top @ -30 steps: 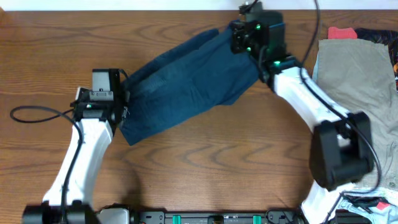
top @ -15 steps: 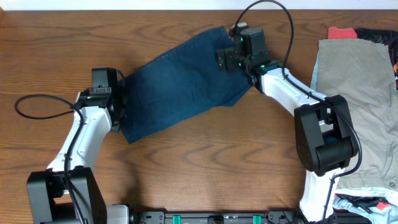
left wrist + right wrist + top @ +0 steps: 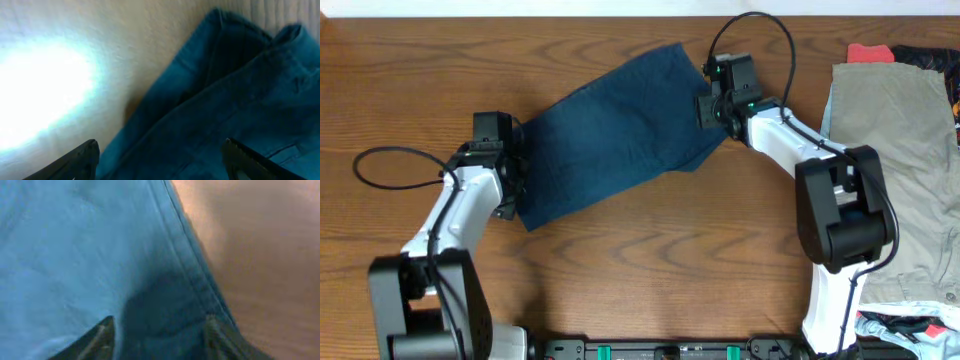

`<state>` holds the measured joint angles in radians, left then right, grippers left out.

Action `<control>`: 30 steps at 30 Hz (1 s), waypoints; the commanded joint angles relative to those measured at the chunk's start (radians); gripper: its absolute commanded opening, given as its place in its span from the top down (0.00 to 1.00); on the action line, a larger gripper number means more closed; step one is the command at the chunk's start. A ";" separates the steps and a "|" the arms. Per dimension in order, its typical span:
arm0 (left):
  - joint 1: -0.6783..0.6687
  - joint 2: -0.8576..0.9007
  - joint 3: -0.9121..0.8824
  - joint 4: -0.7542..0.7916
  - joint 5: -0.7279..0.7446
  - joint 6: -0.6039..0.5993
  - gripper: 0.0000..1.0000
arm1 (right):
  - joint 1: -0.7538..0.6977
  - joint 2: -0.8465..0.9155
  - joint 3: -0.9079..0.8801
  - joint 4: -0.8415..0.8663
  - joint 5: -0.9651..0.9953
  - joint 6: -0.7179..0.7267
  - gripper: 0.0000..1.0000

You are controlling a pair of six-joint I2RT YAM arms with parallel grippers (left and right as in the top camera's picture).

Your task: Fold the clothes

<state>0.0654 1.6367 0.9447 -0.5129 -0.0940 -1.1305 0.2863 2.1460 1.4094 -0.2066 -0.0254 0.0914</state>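
Observation:
The dark navy shorts [image 3: 610, 130] lie flat and folded on the wooden table, running diagonally from lower left to upper right. My left gripper [image 3: 519, 170] sits at their lower-left edge. In the left wrist view its fingers [image 3: 162, 160] are wide open over the layered blue fabric [image 3: 240, 90]. My right gripper [image 3: 709, 100] is at the shorts' upper-right edge. In the right wrist view its fingers [image 3: 160, 335] are open above the stitched hem [image 3: 185, 270], with bare wood to the right. Neither gripper holds cloth.
A khaki-grey garment [image 3: 890, 150] lies spread along the right side of the table. A red garment [image 3: 868, 52] and a dark one [image 3: 928, 58] sit at the back right. A black cable [image 3: 380, 165] loops left of the left arm.
The right gripper brought the lifted right end of the shorts down and left, then drew back slightly to the right. The shorts now lie flatter. The left gripper stayed at the left edge.

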 commanded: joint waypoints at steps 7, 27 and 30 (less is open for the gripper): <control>0.005 0.130 -0.011 0.096 0.249 0.131 0.20 | -0.019 0.024 0.010 -0.211 0.064 -0.011 0.80; -0.014 0.133 -0.011 0.084 0.400 0.649 0.14 | -0.124 -0.014 0.010 -0.650 0.179 0.139 0.82; -0.014 0.114 -0.001 0.067 0.396 0.760 0.15 | -0.129 -0.036 0.010 -0.652 0.180 0.139 0.81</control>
<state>0.0528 1.7378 0.9451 -0.4229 0.3061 -0.5171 0.1886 2.1025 1.4578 -0.8436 0.0696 0.2138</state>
